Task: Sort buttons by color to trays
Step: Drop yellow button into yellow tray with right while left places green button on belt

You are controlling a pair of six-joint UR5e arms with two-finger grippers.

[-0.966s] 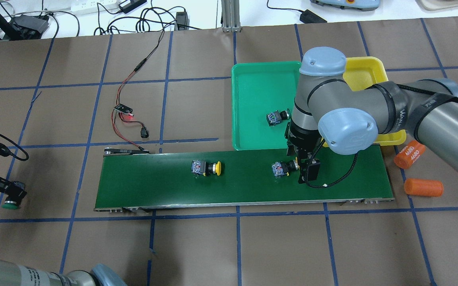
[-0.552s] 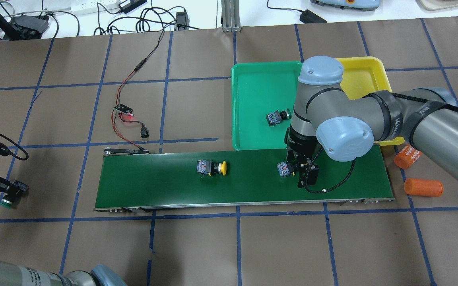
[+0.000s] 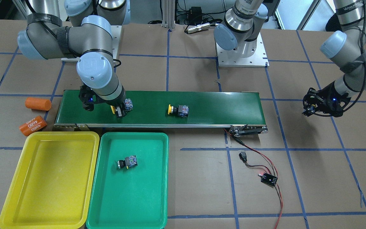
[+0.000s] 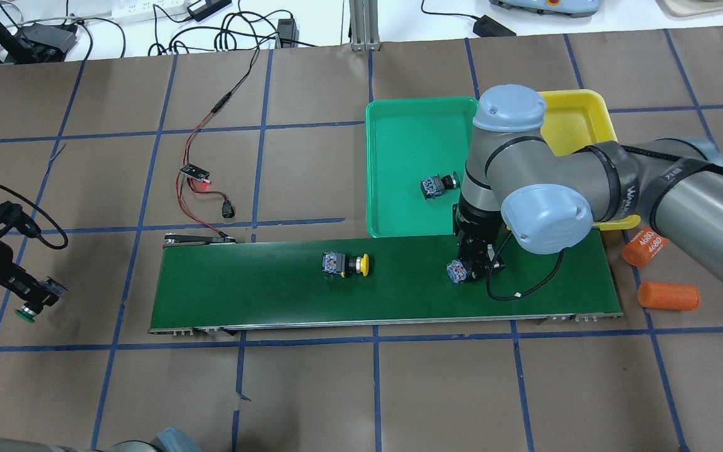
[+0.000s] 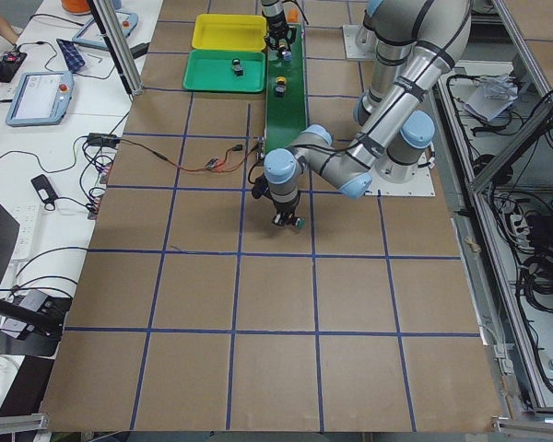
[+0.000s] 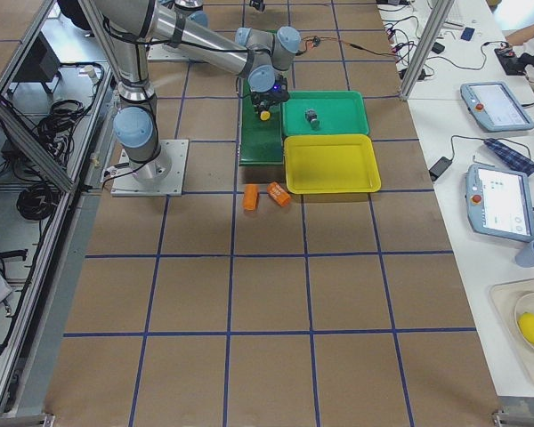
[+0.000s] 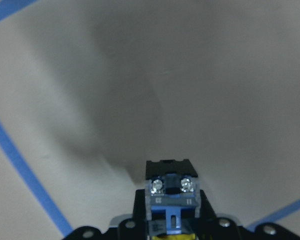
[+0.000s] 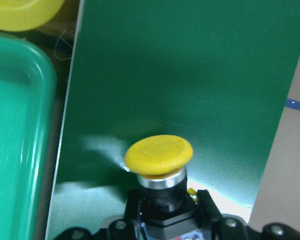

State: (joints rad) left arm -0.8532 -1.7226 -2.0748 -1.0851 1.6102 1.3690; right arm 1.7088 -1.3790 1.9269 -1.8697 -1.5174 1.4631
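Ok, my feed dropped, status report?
Right end effector shut on yellow button on conveyor belt. Left end effector holding green button. Yellow tray empty, nothing blocking.

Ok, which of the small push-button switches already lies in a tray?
The green-capped switch in the green rectangular plastic tray; the rest are gripped or on the dark-green belt.

Right arm point(image 4: 700, 194) silver-grey, pale-blue joint caps point(image 4: 543, 216), black cable point(image 4: 517, 295), lettering point(image 4: 633, 188) possibly WANA; left gripper point(image 4: 35, 299) black.
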